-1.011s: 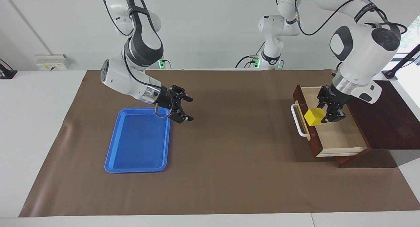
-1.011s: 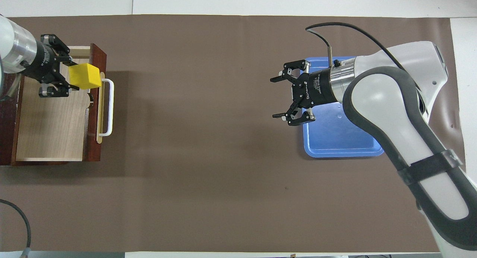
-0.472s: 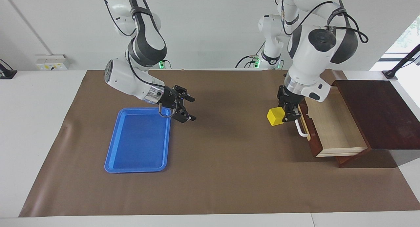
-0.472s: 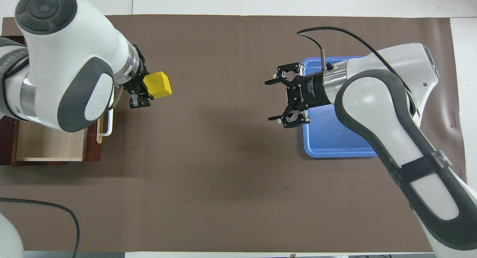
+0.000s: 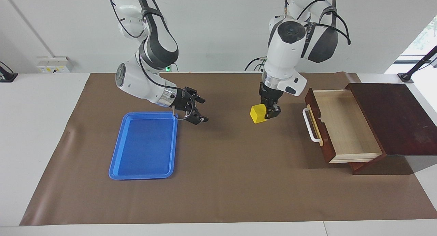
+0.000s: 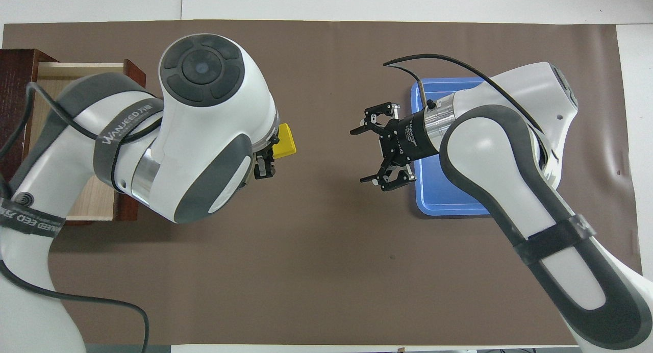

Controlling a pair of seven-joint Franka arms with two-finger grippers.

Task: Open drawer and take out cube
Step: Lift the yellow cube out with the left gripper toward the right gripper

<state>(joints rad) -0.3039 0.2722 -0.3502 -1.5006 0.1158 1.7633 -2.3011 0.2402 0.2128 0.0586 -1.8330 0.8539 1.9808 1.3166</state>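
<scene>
Left gripper (image 5: 267, 114) clamped on cube (image 5: 258, 113), frame centre; looks rigid, light; flat sides suit gripping. Right gripper (image 5: 197, 110) fingers apart.

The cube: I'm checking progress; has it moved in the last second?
Yes. The cube, held by the left gripper, left the drawer toward the blue tray.

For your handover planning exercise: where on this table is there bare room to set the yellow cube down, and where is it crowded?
Bare brown mat lies between the blue tray and the open drawer. The tray's floor is bare too. It is crowded mid-table: the left gripper holds the cube above the mat, facing the open right gripper.
</scene>
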